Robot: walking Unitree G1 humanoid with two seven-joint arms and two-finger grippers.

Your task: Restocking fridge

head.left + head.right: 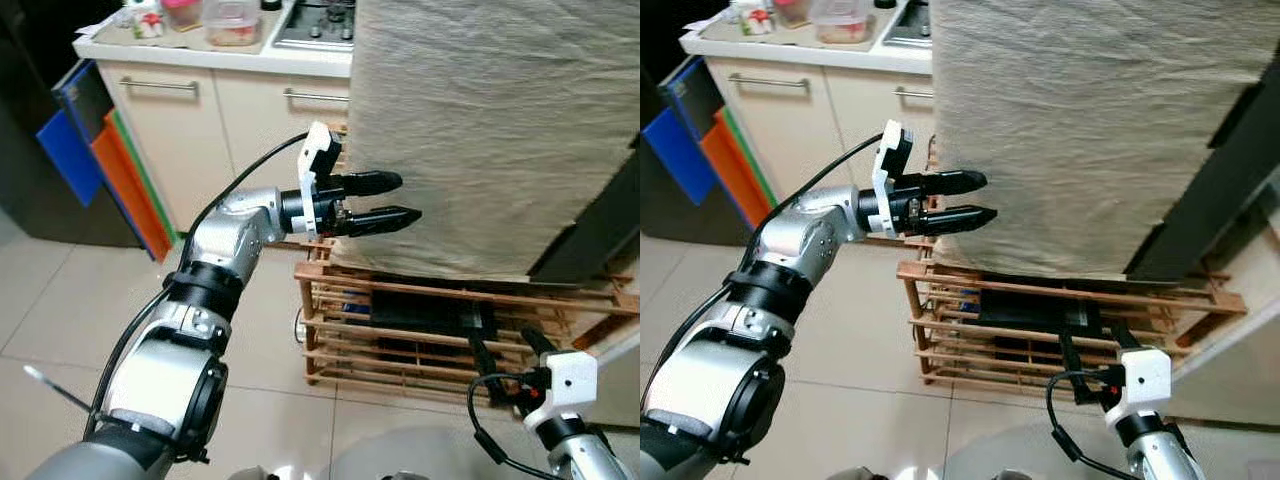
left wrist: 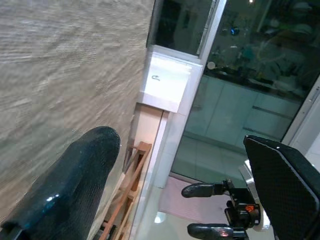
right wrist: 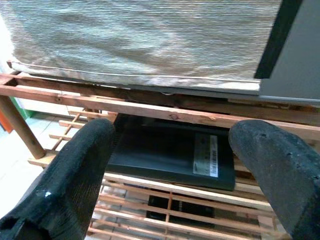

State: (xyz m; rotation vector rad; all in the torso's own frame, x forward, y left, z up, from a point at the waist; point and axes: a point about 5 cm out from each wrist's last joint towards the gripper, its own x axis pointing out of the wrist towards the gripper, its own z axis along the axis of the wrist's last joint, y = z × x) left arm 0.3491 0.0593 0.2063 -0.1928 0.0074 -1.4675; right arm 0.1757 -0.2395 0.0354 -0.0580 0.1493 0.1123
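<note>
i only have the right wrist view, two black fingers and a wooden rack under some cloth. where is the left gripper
Observer: The left gripper is raised beside the beige cloth, its fingers open.
Operator: is it gripping the cloth
Observer: No, nothing sits between its fingers; the tips reach over the cloth, well past its left edge.
Operator: whats further left
Observer: A white cabinet with a countertop carrying food containers.
Operator: and my right gripper
Observer: The right gripper is low, open, in front of the wooden rack.

Rough beige woven cloth [image 1: 480, 120], bare slatted wood rack [image 1: 330, 330], glossy tiled floor [image 1: 60, 300]
</note>
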